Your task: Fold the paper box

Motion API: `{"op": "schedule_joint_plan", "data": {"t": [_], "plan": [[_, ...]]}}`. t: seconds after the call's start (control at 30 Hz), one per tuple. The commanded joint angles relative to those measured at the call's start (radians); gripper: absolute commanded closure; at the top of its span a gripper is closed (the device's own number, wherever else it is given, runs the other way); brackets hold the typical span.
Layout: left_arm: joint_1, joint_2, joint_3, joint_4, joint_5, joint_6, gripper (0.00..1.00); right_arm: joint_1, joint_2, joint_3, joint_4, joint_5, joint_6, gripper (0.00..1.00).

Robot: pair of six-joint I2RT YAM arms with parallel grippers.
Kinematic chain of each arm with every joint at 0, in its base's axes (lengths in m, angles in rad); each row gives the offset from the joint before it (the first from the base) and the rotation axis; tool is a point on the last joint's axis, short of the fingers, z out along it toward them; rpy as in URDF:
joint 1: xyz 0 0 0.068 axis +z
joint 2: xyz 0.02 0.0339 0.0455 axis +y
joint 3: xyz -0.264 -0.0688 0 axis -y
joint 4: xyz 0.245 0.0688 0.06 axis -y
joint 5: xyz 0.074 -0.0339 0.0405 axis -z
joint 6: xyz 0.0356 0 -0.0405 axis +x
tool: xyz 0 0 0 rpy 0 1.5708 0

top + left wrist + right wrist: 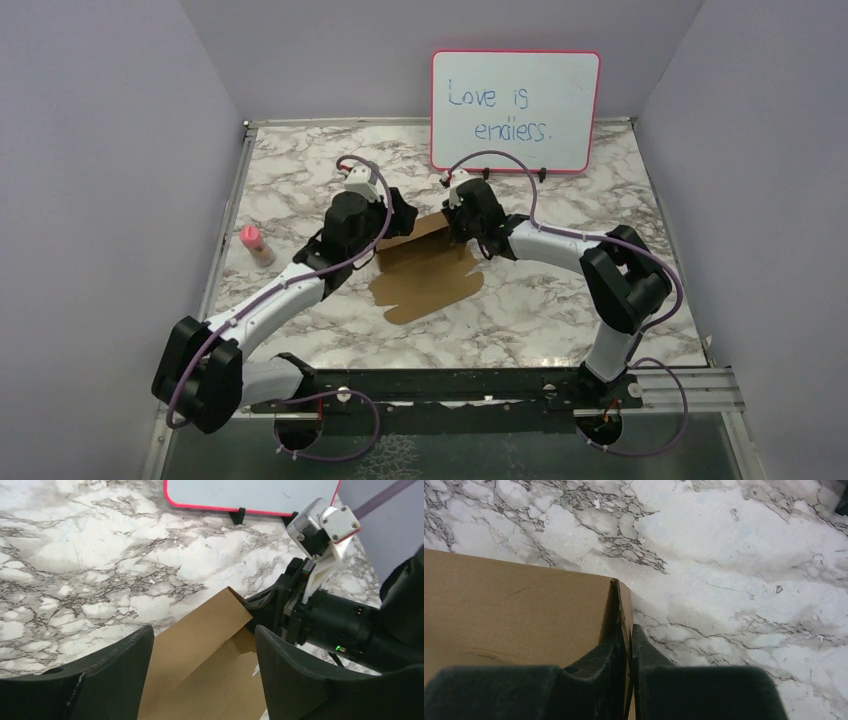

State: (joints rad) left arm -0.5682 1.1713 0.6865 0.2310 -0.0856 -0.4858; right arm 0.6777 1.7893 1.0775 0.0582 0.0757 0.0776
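One paper box [430, 278] lies in the middle of the surface [570, 300], its far flap raised. From the left wrist, the left gripper [202, 647] has jaws wide apart, the flap seen between them. From the right wrist, the right gripper [625, 611] has jaws clamped on the flap's edge.

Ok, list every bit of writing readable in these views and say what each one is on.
"Love is endless." in blue handwriting, last word loosely formed, on the pink-framed rectangular whiteboard.
No print shows on the plain brown cardboard paper box.
Any label on the small pink-capped bottle is too small to read.
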Motion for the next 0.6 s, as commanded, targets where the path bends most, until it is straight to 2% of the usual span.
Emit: {"op": "schedule_joint_plan", "data": {"t": [0.0,0.13,0.27,0.57], "plan": [[0.062,0.103,0.16,-0.185,0.154,0.066,0.22,0.005,-0.026,-0.031,0.016,-0.046,-0.013,0.87],[0.132,0.239,0.306,-0.327,0.274,0.106,0.16,0.005,-0.041,-0.05,0.026,-0.04,-0.02,0.86],[0.172,0.384,0.449,-0.461,0.429,0.151,0.16,0.005,-0.049,-0.06,0.039,-0.056,-0.02,0.86],[0.172,0.56,0.531,-0.491,0.601,0.249,0.19,0.005,-0.057,-0.073,0.059,-0.071,-0.026,0.86]]}}
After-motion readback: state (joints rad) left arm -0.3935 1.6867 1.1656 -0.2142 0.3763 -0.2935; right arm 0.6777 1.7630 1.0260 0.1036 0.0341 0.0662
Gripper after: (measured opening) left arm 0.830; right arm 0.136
